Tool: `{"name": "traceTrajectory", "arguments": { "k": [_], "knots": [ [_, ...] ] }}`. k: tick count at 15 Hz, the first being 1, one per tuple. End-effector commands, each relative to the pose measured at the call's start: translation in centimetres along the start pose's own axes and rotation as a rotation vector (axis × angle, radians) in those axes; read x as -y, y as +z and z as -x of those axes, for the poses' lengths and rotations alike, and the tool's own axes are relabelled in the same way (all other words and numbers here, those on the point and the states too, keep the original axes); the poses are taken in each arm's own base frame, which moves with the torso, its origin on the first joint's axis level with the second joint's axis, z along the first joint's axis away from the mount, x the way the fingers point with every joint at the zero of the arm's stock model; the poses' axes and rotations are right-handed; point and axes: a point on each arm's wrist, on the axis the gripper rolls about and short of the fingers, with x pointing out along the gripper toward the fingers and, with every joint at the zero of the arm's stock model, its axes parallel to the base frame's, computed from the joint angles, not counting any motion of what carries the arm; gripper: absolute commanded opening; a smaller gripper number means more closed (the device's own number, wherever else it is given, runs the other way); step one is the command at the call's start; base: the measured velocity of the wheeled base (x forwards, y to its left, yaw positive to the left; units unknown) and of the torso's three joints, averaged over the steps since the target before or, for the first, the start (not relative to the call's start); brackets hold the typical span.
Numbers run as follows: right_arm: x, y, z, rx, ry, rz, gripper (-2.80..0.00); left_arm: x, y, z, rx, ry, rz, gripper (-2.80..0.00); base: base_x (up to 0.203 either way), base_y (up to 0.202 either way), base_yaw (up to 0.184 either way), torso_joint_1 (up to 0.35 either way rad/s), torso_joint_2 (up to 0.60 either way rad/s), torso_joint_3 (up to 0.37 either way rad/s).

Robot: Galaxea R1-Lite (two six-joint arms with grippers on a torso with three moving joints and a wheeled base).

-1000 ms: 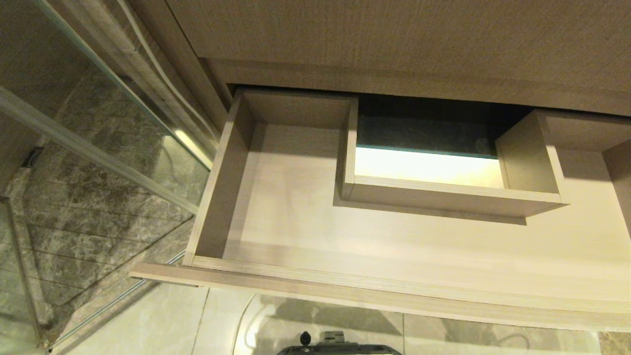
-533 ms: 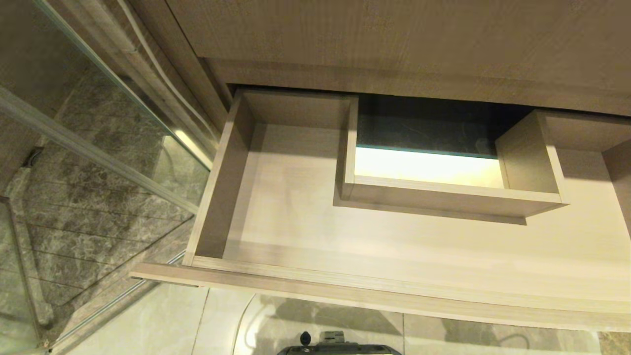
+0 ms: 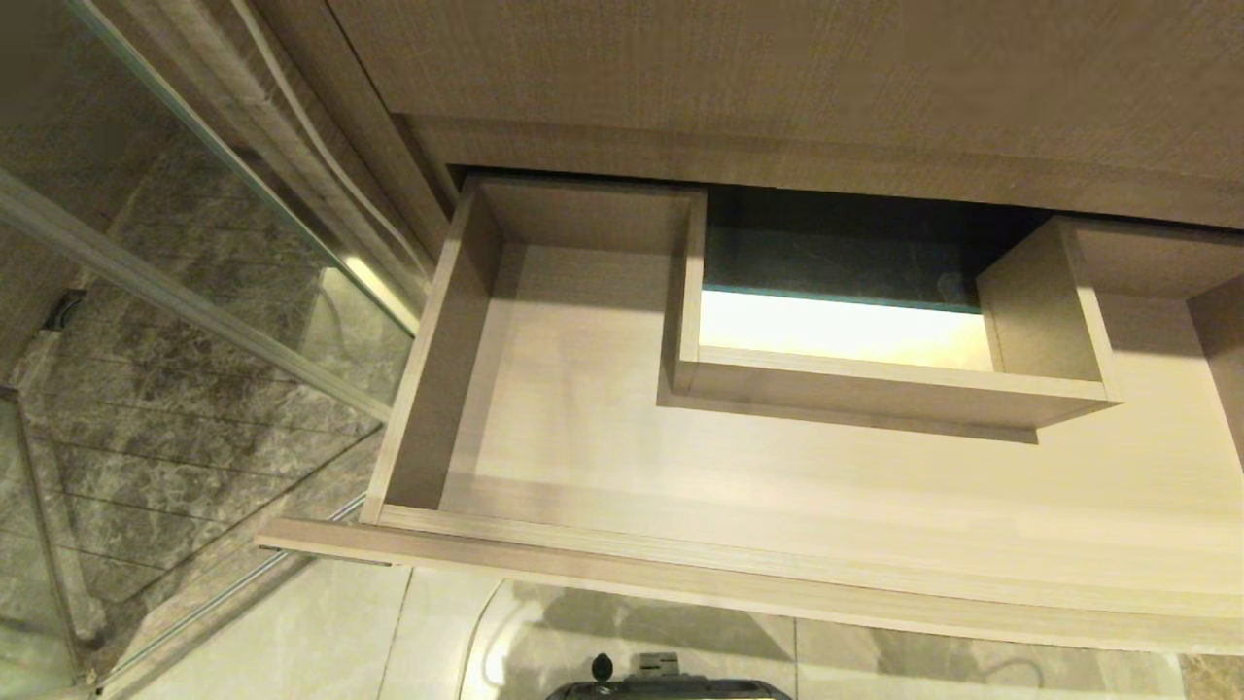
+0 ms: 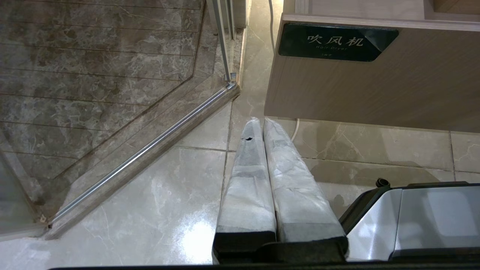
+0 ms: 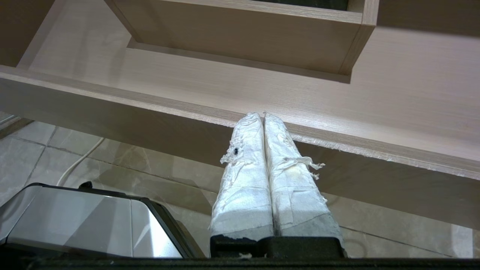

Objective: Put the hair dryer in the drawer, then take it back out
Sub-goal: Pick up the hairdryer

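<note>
The drawer [image 3: 680,574] stands pulled out below me, a wide, shallow light wood box with a bare floor. The hair dryer is out of view. In the left wrist view the drawer's flat front [image 4: 375,93] carries a dark label plate [image 4: 337,42]. My left gripper [image 4: 261,120] hangs low over the floor tiles below that front, shut on nothing. My right gripper [image 5: 263,115] sits just in front of the drawer's front rim [image 5: 150,108], also shut and empty. Neither gripper shows in the head view.
A boxed cut-out [image 3: 875,384] takes up the drawer's back middle. The cabinet panel [image 3: 777,78] overhangs the drawer's rear. A glass shower partition [image 3: 194,292] with a metal sill [image 4: 150,150] stands on the left. A white cord [image 4: 296,129] lies on the floor; my base [image 4: 412,217] is beneath.
</note>
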Motion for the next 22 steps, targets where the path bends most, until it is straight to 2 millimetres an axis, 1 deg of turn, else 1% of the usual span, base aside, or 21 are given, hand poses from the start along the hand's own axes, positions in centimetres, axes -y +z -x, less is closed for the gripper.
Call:
{"name": "traceTrajectory", "arguments": {
  "k": [1, 6, 7, 9, 10, 15, 17, 22],
  "knots": [
    [-0.04, -1.18, 0.1, -0.001, 0.002, -0.001, -2.8, 0.0, -0.04, -0.01, -0.001, 0.001, 0.0, -2.8, 0.0, 0.0, 0.0, 0.0, 0.0, 0.0],
    [-0.04, -1.18, 0.1, -0.001, 0.001, 0.0, -2.8, 0.0, -0.04, -0.01, -0.001, 0.001, 0.0, -2.8, 0.0, 0.0, 0.0, 0.0, 0.0, 0.0],
    [-0.04, -1.2, 0.1, -0.003, 0.001, 0.016, -2.8, 0.0, 0.0, 0.0, 0.0, 0.001, 0.0, -2.8, 0.0, 0.0, 0.0, 0.0, 0.0, 0.0],
    [-0.08, -1.17, 0.1, 0.002, 0.021, 0.109, -2.8, 0.0, -0.06, -0.01, -0.003, 0.001, -0.004, -2.8, 0.0, 0.0, 0.0, 0.0, 0.0, 0.0],
    [-0.09, -1.14, 0.1, 0.005, 0.023, 0.074, -2.8, 0.0, -0.04, -0.01, -0.001, 0.0, 0.002, -2.8, 0.0, 0.0, 0.0, 0.0, 0.0, 0.0],
    [-0.08, -1.29, 0.1, -0.01, 0.02, 0.04, -2.8, 0.0, -0.06, -0.01, -0.003, 0.001, -0.01, -2.8, 0.0, 0.0, 0.0, 0.0, 0.0, 0.0],
    [-0.05, -1.24, 0.1, -0.007, 0.006, -0.019, -2.8, 0.01, -0.06, 0.0, -0.006, -0.002, -0.024, -2.8, 0.0, 0.0, 0.0, 0.0, 0.0, 0.0],
    [-0.05, -1.24, 0.1, -0.007, 0.007, -0.019, -2.8, 0.0, -0.03, 0.0, -0.003, 0.002, -0.013, -2.8, 0.0, 0.0, 0.0, 0.0, 0.0, 0.0]
  ]
}}
